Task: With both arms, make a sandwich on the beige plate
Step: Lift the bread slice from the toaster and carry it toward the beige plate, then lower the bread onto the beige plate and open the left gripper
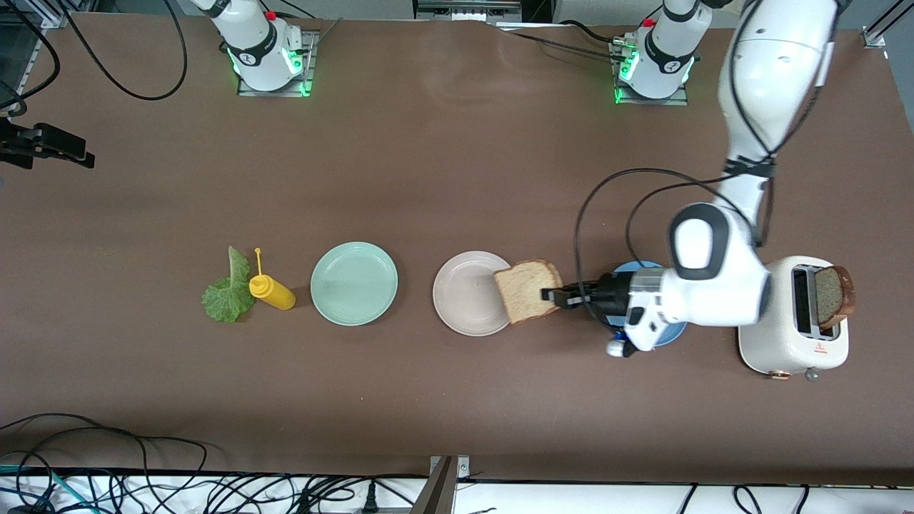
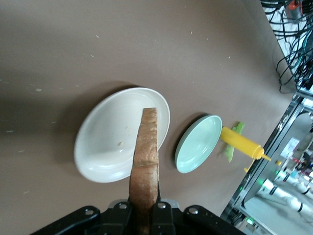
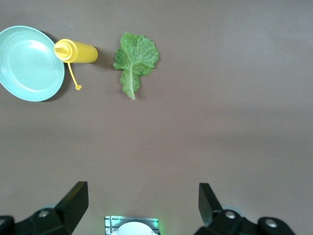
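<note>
Left end effector (image 1: 553, 294) is clamped on a bread slice (image 1: 527, 290) over the beige plate's (image 1: 464, 296) rim. Right end effector (image 3: 142, 200), jaws wide and empty, waits above the worktop (image 1: 443, 164). White toaster (image 1: 789, 335) holds another slice (image 1: 832, 294); the mint-green plate (image 1: 353, 283) looks empty.

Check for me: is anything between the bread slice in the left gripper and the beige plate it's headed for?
Nothing visible. The left gripper is shut on the bread slice, which already overhangs the rim of the beige plate. The plate is bare. The right gripper waits open, high over the table by its base.
</note>
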Controlling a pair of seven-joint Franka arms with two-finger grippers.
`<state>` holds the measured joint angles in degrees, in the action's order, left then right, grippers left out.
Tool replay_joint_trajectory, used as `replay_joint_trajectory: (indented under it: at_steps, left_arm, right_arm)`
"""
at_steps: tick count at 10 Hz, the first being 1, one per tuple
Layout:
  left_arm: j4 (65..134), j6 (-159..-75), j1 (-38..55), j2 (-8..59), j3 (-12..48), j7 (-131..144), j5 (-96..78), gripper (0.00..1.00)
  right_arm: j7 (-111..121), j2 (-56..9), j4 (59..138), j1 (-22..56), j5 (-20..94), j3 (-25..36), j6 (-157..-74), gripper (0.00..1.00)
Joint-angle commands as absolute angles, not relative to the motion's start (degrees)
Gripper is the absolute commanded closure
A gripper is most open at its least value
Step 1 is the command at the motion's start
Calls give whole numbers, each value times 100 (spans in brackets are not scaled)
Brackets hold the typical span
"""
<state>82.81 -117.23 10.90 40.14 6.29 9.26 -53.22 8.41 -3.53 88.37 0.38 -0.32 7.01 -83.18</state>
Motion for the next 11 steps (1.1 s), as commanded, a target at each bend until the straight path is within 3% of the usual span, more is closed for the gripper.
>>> replay_joint_trajectory:
  at_steps: [1, 5, 11]
  left_arm:
    - [8858, -12565, 1335, 3735, 703, 923, -5861, 100]
    - [9026, -13700, 1836, 3911, 703, 827, -6844, 100]
    - [9044, -13975, 2047, 4306, 703, 80, -7453, 100]
  right_arm:
    - [826, -343, 8807, 62, 44, 703, -8332, 0]
    - [800, -334, 8807, 149, 70, 686, -8288, 0]
    - [896, -351, 8824, 299, 70, 729, -8341, 0]
